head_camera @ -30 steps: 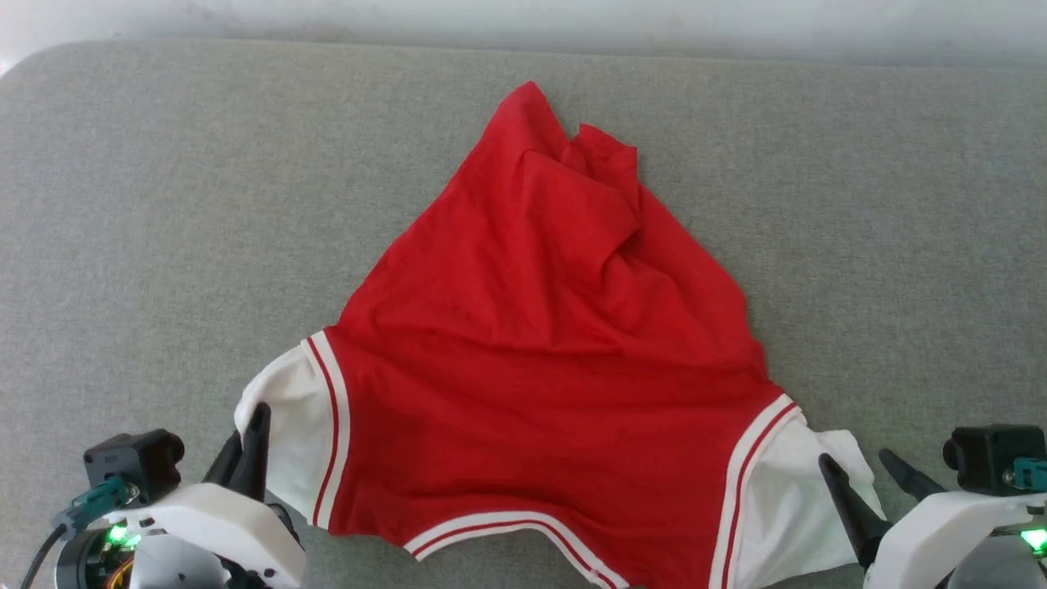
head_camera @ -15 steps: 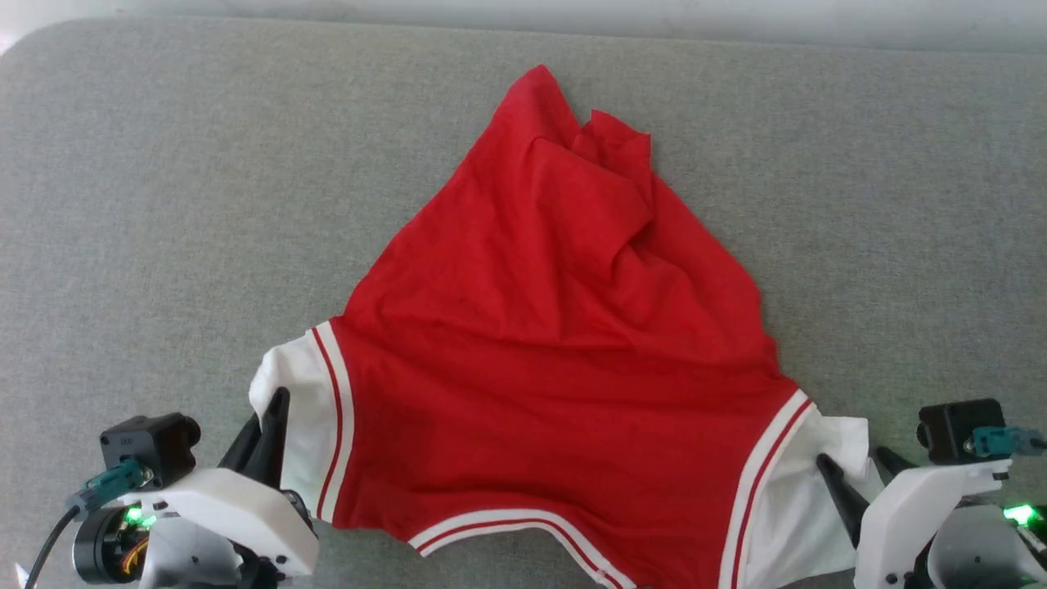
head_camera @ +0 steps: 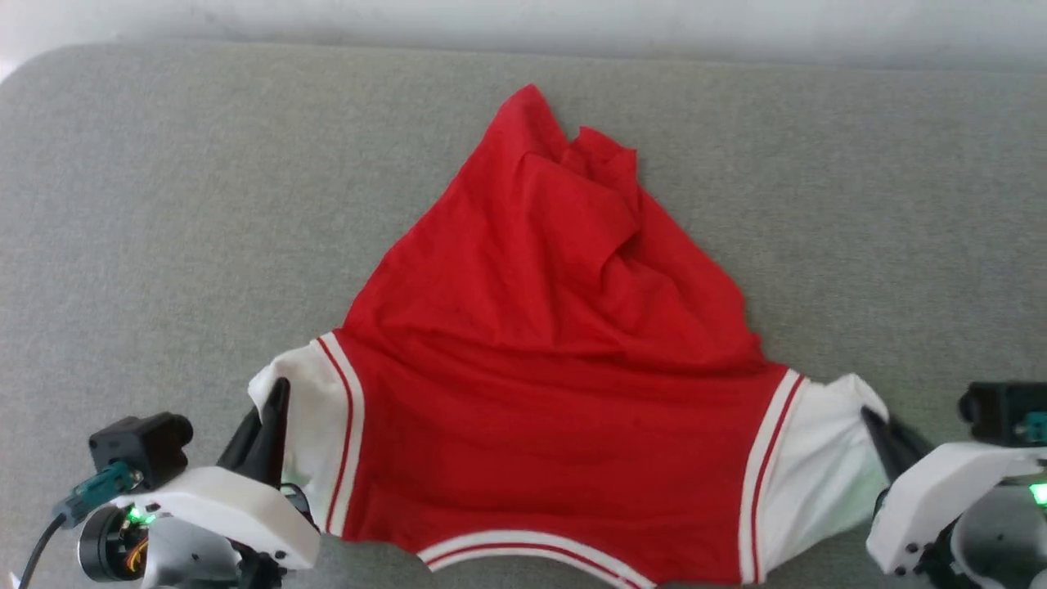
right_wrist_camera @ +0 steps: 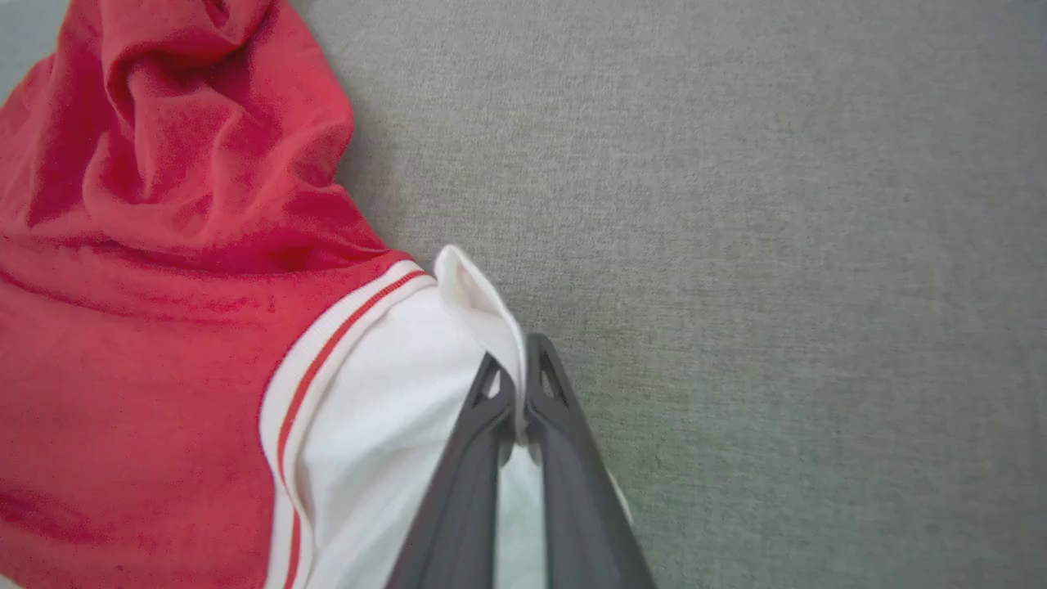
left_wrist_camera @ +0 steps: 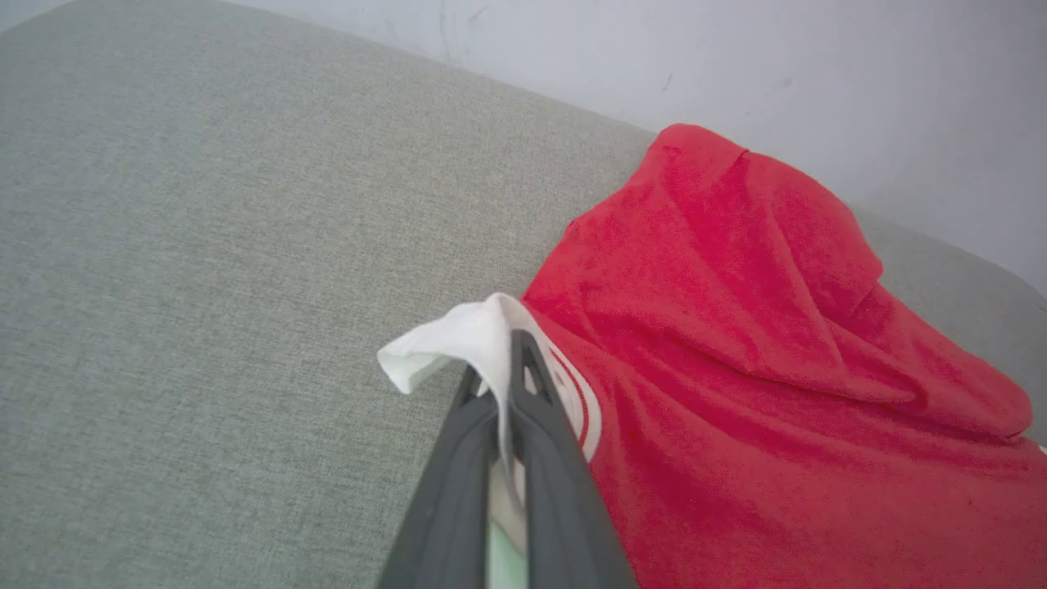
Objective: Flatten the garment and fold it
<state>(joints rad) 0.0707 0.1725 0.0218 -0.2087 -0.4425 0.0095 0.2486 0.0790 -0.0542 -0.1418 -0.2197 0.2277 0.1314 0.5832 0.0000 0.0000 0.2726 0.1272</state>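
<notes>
We had the red jersey T-shirt (head_camera: 556, 327) pinched at both ends: the left gripper (left_wrist_camera: 501, 372) clamped on the left sleeve (left_wrist_camera: 446, 348), the right gripper (right_wrist_camera: 517, 368) on the right sleeve (right_wrist_camera: 393, 384). Beyond the fingers (left_wrist_camera: 536, 401) its body lay bunched on the grey cushion (head_camera: 164, 204) — pulling could slip these thin bites, we judged. A second earlier the right fingers stood open astride their sleeve.

Rumpled red white-sleeved garment (head_camera: 556, 393), spread wide

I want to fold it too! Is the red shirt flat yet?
Not flat yet: the garment bunches into a wrinkled peak at its far end.
</notes>
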